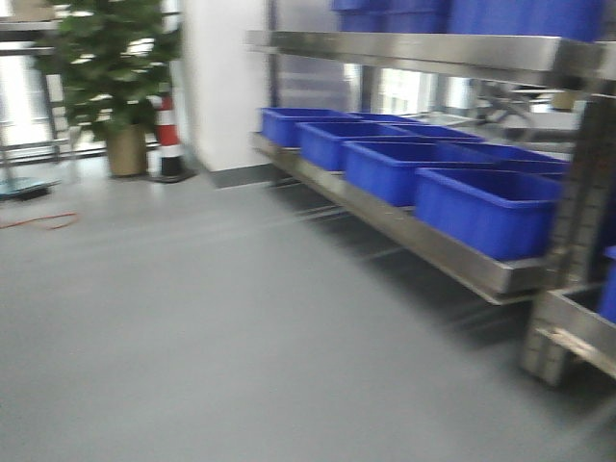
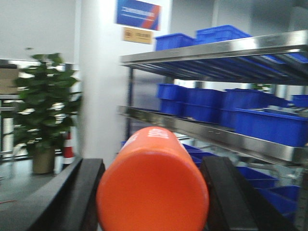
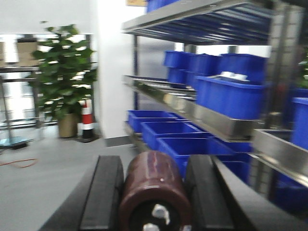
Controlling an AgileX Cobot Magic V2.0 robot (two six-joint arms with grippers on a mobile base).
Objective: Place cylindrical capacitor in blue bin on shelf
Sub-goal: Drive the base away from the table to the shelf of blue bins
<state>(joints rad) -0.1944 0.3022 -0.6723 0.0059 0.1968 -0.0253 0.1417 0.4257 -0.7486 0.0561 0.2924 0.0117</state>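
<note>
My left gripper (image 2: 153, 192) is shut on an orange cylindrical capacitor (image 2: 154, 185) with white lettering, held lengthwise between the black pads. My right gripper (image 3: 154, 190) is shut on a dark brown cylindrical capacitor (image 3: 154, 192) whose metal terminals face the camera. The stainless-steel shelf (image 1: 404, 43) stands to the right, also in the left wrist view (image 2: 216, 134) and the right wrist view (image 3: 192, 108). Blue bins (image 1: 486, 207) line its low tier, with more on the tiers above (image 2: 267, 125) (image 3: 228, 96). Neither gripper shows in the front view.
A potted plant (image 1: 114, 77) and a red-white cone (image 1: 169, 140) stand by a white pillar (image 1: 223, 82) at the far left. Grey floor (image 1: 212, 327) lies in front of the shelf. An orange cable (image 1: 43, 221) lies on the floor at the left.
</note>
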